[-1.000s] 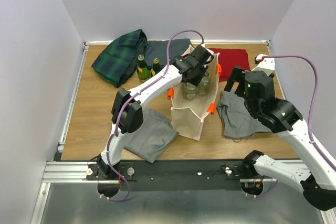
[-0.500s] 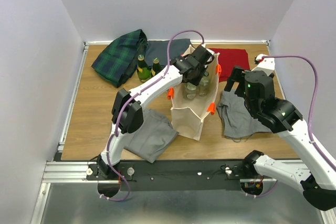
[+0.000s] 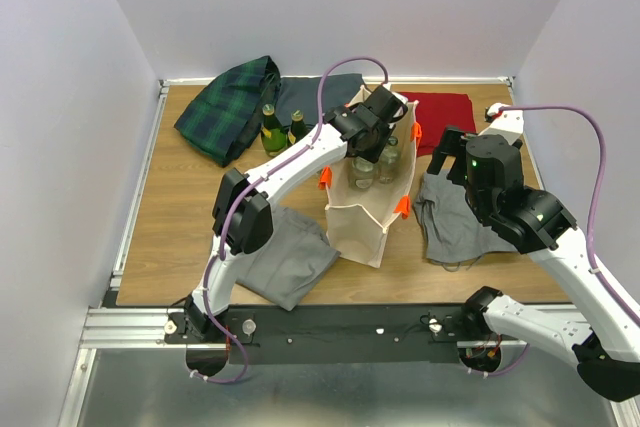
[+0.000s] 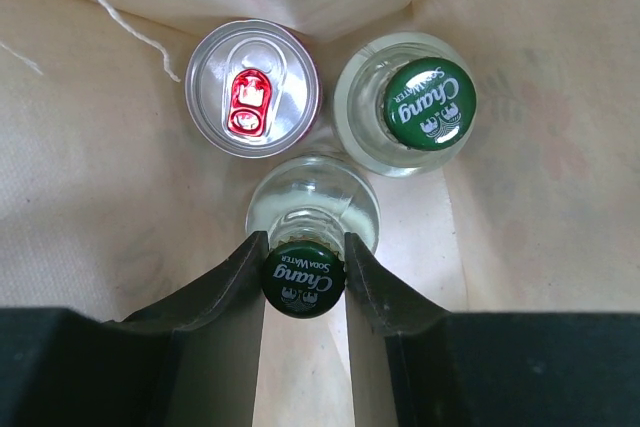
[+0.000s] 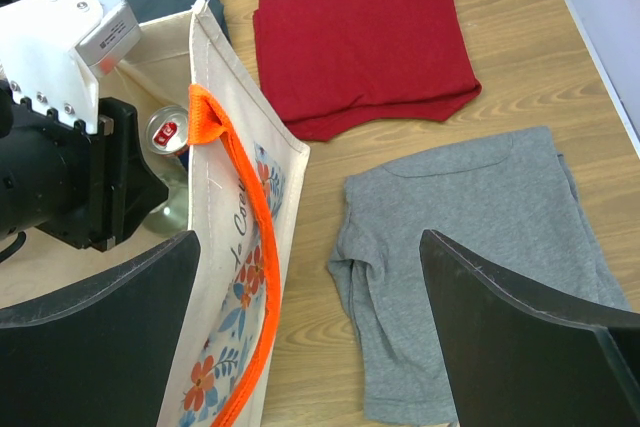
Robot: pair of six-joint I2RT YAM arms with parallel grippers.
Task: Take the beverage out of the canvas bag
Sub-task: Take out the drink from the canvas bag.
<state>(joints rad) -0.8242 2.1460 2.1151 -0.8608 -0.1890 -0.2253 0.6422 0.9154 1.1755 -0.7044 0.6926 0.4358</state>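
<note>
Cream canvas bag (image 3: 362,222) holds a shiny round can (image 4: 254,88), a glass bottle (image 4: 430,104) and the drink (image 4: 303,280), crowded together. Left gripper (image 4: 304,269) pinches the drink's green cap. Right gripper (image 5: 308,247), fingers wide apart, hangs over a soft grey shirt (image 5: 470,237).

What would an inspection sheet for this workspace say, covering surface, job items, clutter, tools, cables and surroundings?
Surface: wooden table, no spills seen.
Job's things: canvas bag upright, holding a can, a capped bottle and a gripped bottle.
Clutter: plaid cloth, red cloth, grey shirt, two green bottles.
Tools: left tool shut on the gripped bottle's cap; right tool open, holding nothing.
Cables: purple cables along both arms.
Surroundings: white walls.
</note>
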